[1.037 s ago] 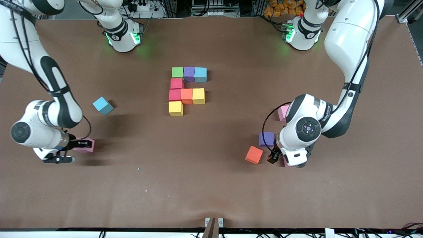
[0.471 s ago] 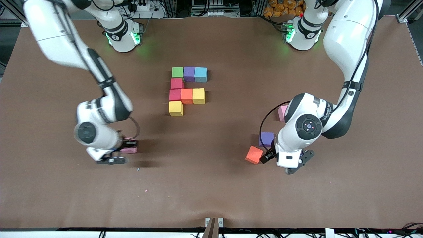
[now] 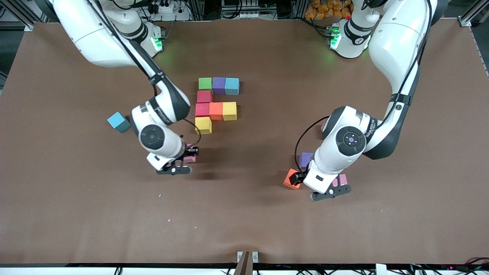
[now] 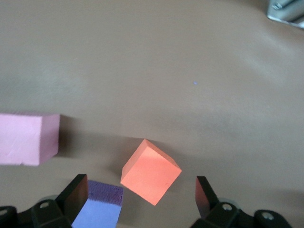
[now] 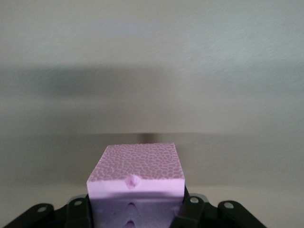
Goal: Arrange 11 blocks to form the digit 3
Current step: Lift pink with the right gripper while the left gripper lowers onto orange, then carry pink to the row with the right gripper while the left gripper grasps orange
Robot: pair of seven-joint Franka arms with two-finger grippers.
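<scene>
Right gripper [image 3: 190, 155] holds a pink block [image 5: 136, 187] between its closed fingers, up in the air over the bare brown table [image 3: 244, 214], just below the unfinished figure [image 3: 216, 105] in the front view. That figure lies in the middle of the table: a row of green, purple and light blue blocks farthest from the front camera, one red block under the green one, then a row of red, orange and yellow, and one more yellow block [image 3: 203, 125] nearest to the camera. Left gripper [image 4: 141, 190] has its fingers wide open and hangs high over a loose orange block [image 4: 150, 171], which sits turned at an angle between the two fingers. A purple block [image 4: 99, 209] lies just beside the orange one, and another pink block [image 4: 28, 138] lies near them. One light blue block [image 3: 118, 122] rests alone toward the right arm's end of the table.
</scene>
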